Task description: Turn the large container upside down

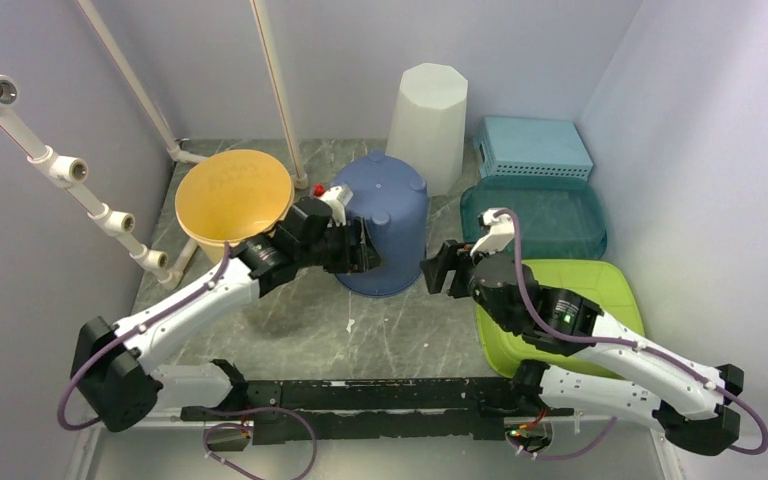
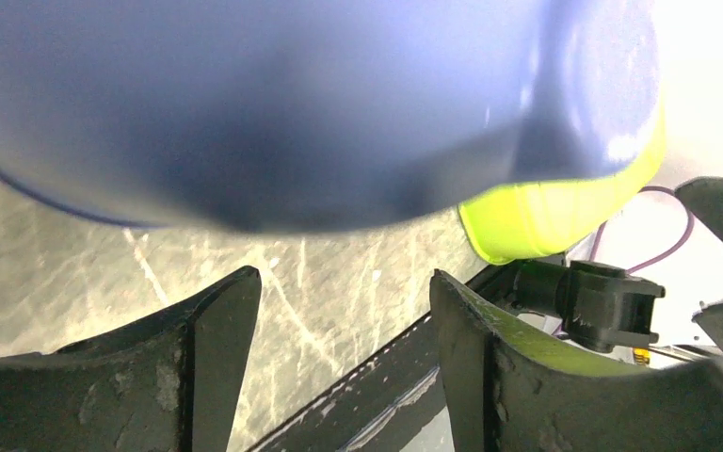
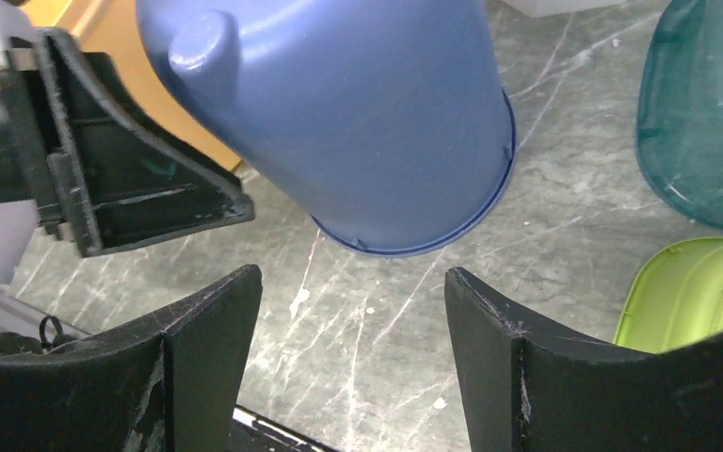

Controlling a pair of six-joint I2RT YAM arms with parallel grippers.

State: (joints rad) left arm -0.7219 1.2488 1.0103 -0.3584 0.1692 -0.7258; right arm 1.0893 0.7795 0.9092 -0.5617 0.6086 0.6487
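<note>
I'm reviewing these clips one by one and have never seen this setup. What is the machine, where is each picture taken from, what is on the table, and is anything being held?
These are two robot arms bolted at the near edge of a table. The overhead picture looks down from behind them; the other two come from cameras on each wrist, with that arm's own black fingers at the bottom.

On the marble table a blue bucket stands mouth down, its base up. Around it are a yellow bowl, a white bin, a light blue basket, a teal tray and a green tray.

The left tool sits at the bucket's left side, the right tool just off its right side. Both are open, and nothing is held.
</note>
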